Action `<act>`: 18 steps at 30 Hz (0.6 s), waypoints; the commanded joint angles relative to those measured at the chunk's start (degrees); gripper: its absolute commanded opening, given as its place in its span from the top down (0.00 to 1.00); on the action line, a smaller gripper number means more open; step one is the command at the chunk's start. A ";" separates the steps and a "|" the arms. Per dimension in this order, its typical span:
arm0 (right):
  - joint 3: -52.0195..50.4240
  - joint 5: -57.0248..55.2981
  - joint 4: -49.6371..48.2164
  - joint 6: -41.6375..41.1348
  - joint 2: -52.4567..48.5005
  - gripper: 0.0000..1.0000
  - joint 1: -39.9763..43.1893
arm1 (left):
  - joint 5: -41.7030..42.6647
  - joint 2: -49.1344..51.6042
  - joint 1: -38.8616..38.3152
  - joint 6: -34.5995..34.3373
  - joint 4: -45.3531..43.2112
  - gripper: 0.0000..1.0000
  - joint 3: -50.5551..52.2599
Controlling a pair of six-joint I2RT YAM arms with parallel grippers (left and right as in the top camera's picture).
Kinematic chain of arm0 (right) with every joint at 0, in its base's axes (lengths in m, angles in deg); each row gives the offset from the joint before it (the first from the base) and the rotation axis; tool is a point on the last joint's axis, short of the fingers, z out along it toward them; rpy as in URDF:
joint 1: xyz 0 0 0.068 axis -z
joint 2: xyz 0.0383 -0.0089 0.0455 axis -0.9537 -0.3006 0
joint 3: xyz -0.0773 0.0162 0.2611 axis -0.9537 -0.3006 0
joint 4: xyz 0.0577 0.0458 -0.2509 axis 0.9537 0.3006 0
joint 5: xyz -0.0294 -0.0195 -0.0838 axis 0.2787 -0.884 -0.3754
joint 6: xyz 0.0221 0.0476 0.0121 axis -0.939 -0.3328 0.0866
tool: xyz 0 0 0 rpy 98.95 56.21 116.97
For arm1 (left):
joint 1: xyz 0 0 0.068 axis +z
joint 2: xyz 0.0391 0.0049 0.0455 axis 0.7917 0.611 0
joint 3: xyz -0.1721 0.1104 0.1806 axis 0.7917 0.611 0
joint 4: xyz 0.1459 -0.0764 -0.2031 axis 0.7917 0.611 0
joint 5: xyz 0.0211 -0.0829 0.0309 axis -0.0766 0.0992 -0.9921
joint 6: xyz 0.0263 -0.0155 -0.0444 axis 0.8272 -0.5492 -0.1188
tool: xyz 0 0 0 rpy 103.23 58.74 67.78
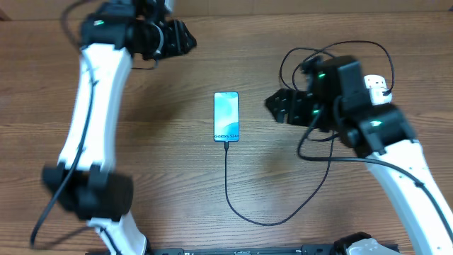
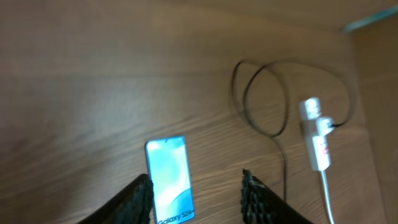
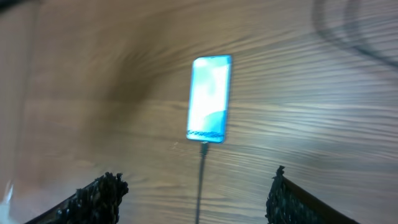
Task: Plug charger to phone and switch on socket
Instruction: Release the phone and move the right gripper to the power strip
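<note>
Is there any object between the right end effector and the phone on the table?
Nothing visible: only bare table lies between the right end effector and the phone. The charger leaves the phone's bottom edge, outside that gap.

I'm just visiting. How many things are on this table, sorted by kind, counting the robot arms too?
Phone: 1
Black charger cable: 1
White power strip: 1
Robot arms: 2
Total: 5

Phone point(image 1: 226, 117) screen-up, charger point(image 1: 226, 170) meeting its bottom edge
</note>
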 commanded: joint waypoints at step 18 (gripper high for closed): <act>11.47 -8.09 14.10 2.75 4.61 0.18 28.11 | -8.28 -6.36 -0.17 1.18 1.57 0.00 -0.44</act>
